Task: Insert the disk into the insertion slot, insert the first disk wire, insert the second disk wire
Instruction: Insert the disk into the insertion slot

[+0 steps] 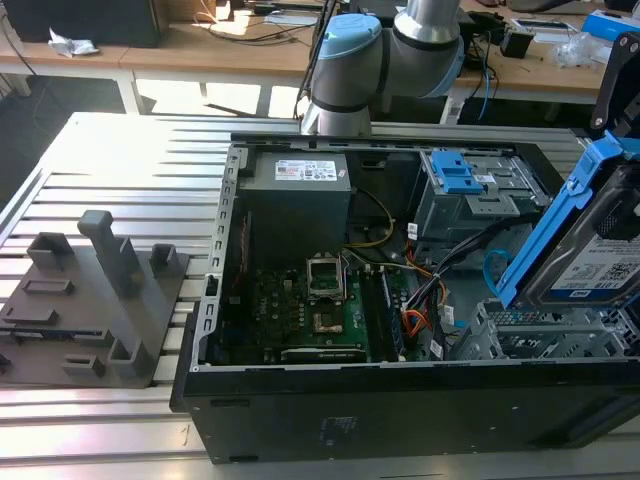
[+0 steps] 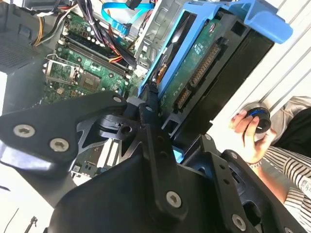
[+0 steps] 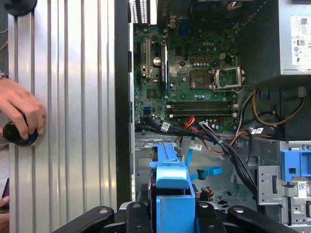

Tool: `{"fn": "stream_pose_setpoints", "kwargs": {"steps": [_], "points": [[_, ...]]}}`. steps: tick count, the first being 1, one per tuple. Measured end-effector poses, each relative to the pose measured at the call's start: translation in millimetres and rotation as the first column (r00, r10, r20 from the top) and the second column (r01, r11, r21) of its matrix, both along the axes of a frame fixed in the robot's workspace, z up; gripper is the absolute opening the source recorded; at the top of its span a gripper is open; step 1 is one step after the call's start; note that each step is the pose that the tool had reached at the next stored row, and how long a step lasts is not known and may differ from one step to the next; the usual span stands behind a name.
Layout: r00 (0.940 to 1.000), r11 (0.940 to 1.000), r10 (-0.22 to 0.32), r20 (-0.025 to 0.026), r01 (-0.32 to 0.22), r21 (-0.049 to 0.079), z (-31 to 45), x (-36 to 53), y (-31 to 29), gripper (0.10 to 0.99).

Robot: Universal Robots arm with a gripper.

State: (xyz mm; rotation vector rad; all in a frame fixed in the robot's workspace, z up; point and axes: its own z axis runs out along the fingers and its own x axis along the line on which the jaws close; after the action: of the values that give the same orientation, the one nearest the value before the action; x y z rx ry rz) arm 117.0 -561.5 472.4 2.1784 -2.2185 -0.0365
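Daylight-bright glare sits to the left of the computer case point(image 1: 400, 410), where the ribbed metal surface point(image 1: 120, 150) washes to near white in the exterior view. Inside the case the motherboard point(image 1: 320, 300) lies in dim shadow, and the case's near wall is almost black. Beside the case, the surface is blown out in the second wrist view and streaked with highlights in the first. The disk point(image 1: 600, 255) above the case is evenly lit.

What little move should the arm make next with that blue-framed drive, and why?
Probably ease the disk down and level it toward the insertion slot: the gripper holds it tilted above the case, not yet inserted.
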Motion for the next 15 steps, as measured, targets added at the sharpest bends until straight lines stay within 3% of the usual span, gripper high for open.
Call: {"fn": "stream_pose_setpoints", "kwargs": {"steps": [1, 4, 8, 15], "points": [[1.0, 1.0, 0.0, 0.0, 0.0, 0.0, -1.7, 0.0, 0.0, 0.361], [1.0, 1.0, 0.0, -0.0015, 0.0, 0.0, -15.9, 3.8, 1.2, 0.361], [1.0, 1.0, 0.0, -0.0031, 0.0, 0.0, -27.8, 11.3, 10.8, 0.361], [1.0, 1.0, 0.0, -0.0037, 0.0, 0.0, -41.1, 14.8, 12.1, 0.361]]}}
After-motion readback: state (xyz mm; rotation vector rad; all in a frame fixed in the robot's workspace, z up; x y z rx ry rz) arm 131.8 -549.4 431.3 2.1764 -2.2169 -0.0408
